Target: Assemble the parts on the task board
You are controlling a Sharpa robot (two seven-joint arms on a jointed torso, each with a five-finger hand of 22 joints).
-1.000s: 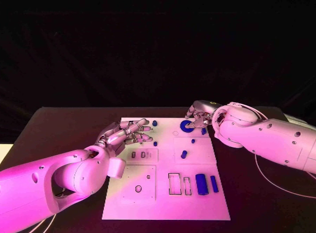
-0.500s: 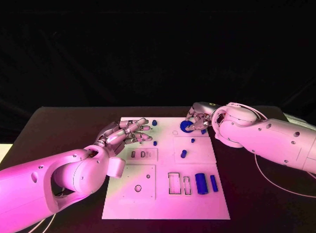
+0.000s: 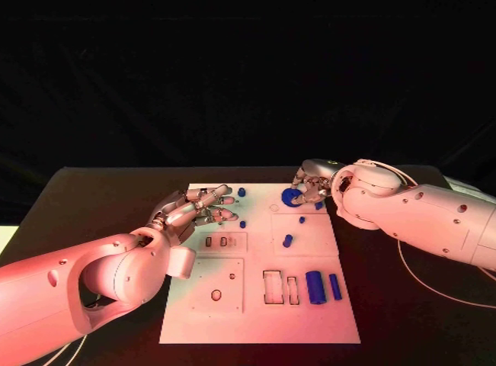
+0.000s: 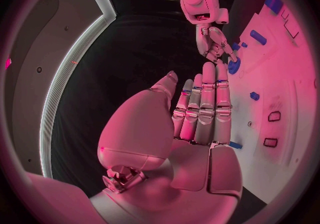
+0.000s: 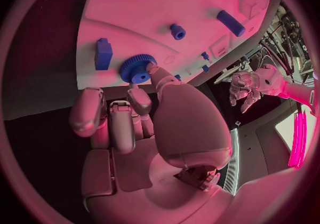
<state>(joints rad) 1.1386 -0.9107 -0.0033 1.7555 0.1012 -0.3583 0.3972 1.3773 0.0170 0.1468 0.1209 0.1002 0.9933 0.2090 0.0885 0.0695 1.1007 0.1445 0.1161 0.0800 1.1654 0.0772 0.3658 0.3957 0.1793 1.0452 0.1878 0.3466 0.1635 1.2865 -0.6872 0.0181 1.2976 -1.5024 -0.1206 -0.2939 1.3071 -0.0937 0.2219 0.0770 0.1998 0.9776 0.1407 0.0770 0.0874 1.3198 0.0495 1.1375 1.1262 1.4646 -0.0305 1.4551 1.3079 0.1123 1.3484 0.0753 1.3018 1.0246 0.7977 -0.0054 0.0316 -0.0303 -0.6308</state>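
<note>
Our right robot hand (image 3: pixel 309 188) sits at the far right edge of the task board (image 3: pixel 259 320), fingertips on the blue gear (image 3: pixel 292 197). The right wrist view shows a fingertip touching the gear (image 5: pixel 136 68), the other fingers curled back; we can't tell if it's actually gripped. Our left robot hand (image 3: pixel 193 209) hovers over the board's far left edge, fingers straight and close together, holding nothing. Between the hands lie small blue pegs (image 3: pixel 241 224); a blue cylinder (image 3: pixel 315 287) and a bar (image 3: pixel 336 287) lie near the right edge. Black tabletop (image 3: pixel 94 206) flanks the board.
</note>
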